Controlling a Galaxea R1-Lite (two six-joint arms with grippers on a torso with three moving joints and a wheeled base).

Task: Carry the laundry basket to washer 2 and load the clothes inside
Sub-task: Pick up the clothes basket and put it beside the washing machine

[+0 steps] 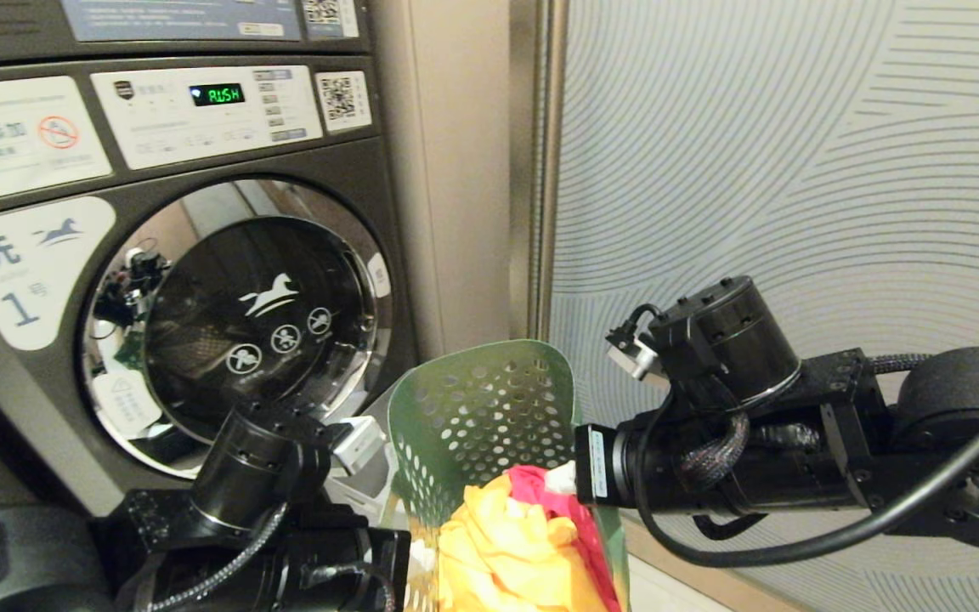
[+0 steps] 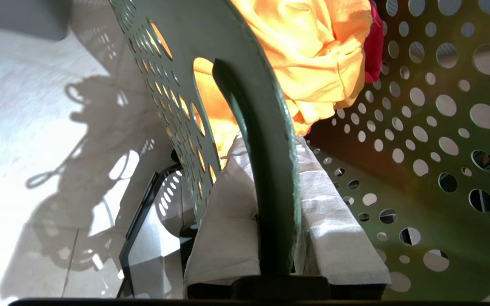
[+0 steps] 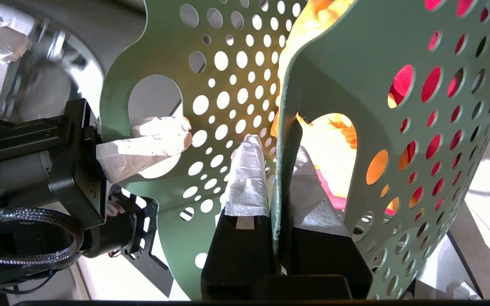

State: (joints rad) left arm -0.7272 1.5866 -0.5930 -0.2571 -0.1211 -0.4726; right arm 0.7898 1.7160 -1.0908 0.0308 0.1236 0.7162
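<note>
We see the left end effector [image 2: 266,204] pinching one wall of the dark green perforated plastic laundry basket [image 1: 481,416] at its handle cut-out, and the right end effector [image 3: 277,187] clamped on the opposite wall. The bright yellow and pink-red soft clothes [image 1: 515,544] lie inside. The basket hangs between both arms before the dark grey front-loading washer labelled "1" [image 1: 234,314]. We judge the carrying step in hand; next, we must find washer 2, not visible here.

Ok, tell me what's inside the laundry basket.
In the laundry basket: a yellow garment on top, a pink-red one beside it. Anything beneath them, and the basket's bottom, is covered.
</note>
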